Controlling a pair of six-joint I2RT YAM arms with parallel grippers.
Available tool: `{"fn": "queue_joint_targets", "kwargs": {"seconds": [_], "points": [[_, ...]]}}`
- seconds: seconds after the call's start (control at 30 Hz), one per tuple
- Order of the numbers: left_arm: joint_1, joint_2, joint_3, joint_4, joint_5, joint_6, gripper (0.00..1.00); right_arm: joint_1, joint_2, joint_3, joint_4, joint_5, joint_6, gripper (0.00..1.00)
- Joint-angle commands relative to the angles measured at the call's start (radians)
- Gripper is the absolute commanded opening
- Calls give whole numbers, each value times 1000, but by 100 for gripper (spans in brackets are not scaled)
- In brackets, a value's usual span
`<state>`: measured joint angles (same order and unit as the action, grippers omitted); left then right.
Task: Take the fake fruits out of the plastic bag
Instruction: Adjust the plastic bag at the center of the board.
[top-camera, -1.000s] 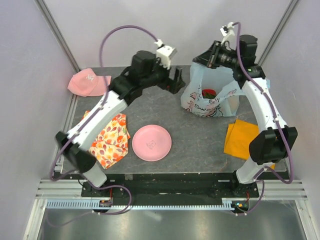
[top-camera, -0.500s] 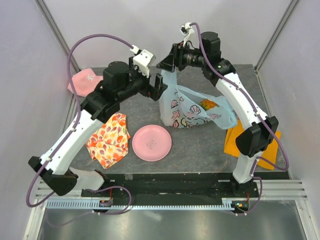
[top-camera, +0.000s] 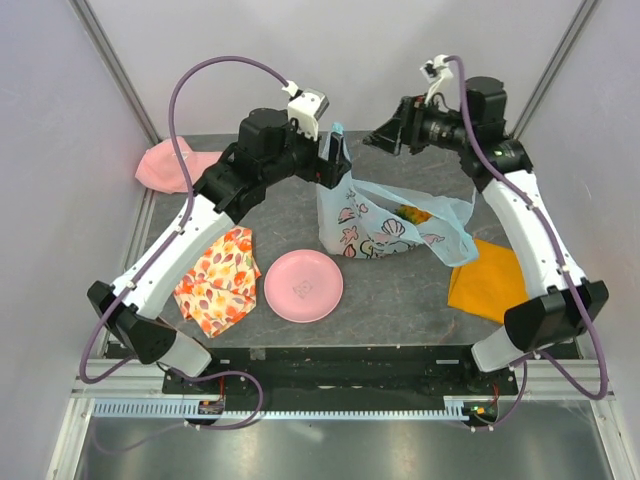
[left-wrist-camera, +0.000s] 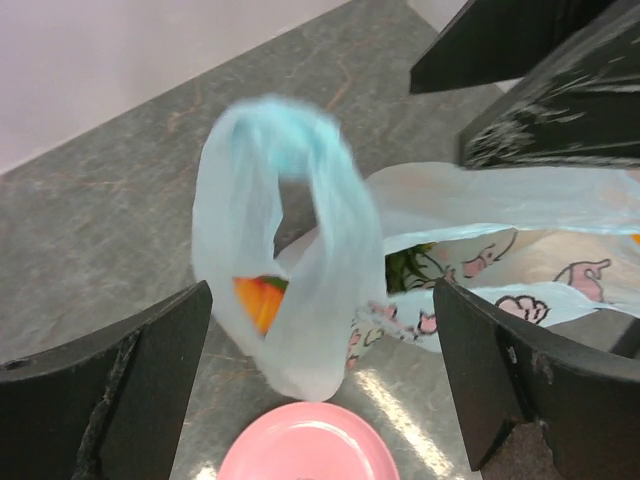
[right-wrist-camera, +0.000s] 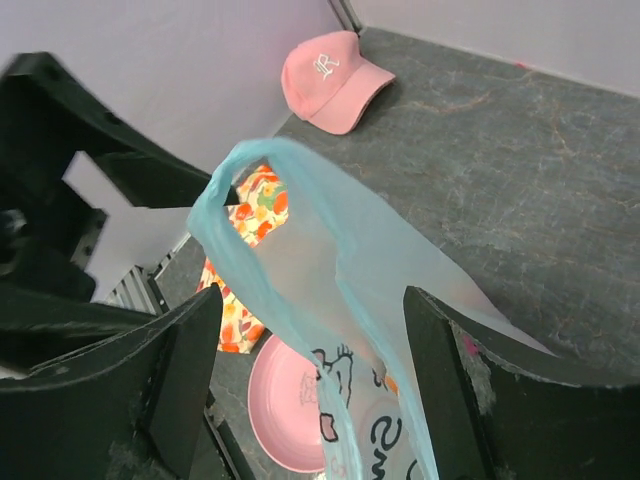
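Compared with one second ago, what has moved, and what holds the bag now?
The right gripper dragged the plastic bag leftward by its handle, then let go and drew back right, open. The left gripper came to the handle, which now stands between its open fingers, unclamped. Pink plate, floral cloth, orange cloth and pink cap stayed.

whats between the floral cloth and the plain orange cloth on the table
In the top external view, the pink plate lies between the floral cloth and the orange cloth, close to the floral one; the rest is bare tabletop.
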<state>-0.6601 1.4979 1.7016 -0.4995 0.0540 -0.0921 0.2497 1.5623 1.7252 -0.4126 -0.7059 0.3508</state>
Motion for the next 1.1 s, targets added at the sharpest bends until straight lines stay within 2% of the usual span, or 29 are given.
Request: {"fn": "queue_joint_targets", "kwargs": {"seconds": [0.0, 0.1, 0.17, 0.2, 0.23, 0.27, 0.3, 0.33, 0.4, 0.53, 0.73, 0.9, 1.0, 1.07], "points": [[2, 48, 85, 42, 92, -74, 99, -85, -79, 32, -18, -87, 13, 81], [2, 99, 138, 42, 55, -75, 98, -161, -80, 98, -116, -139, -15, 81], [2, 134, 171, 30, 15, -74, 97, -176, -85, 158, -311, -130, -189, 81], [2, 143, 191, 21, -24, -69, 92, -175, -87, 222, -392, -104, -279, 81], [2, 147, 199, 3, -37, -63, 87, -175, -85, 261, -575, -80, -455, 85], [2, 145, 198, -2, -42, -55, 82, -173, -67, 305, -685, -54, -566, 85], [2, 124, 182, -5, -40, -49, 74, -174, -55, 389, -789, 29, -646, 86], [2, 111, 167, -10, -43, -46, 71, -173, -47, 419, -951, 77, -779, 86], [2, 59, 120, -8, -49, -47, 71, -173, -59, 424, -1049, 223, -852, 87], [2, -19, 76, -34, -34, -46, 80, -171, -191, 288, -1049, 351, -958, 98], [2, -85, 9, -96, -16, -35, 83, -164, -338, 38, -1049, 439, -1013, 98], [4, -85, -37, -97, -14, -44, 70, -164, -372, -121, -1049, 447, -1020, 96], [4, -73, -43, -97, 3, -46, 62, -164, -332, -133, -1049, 464, -1014, 88], [4, -53, -42, -93, 9, -46, 53, -165, -282, -115, -1048, 439, -1012, 76]]}}
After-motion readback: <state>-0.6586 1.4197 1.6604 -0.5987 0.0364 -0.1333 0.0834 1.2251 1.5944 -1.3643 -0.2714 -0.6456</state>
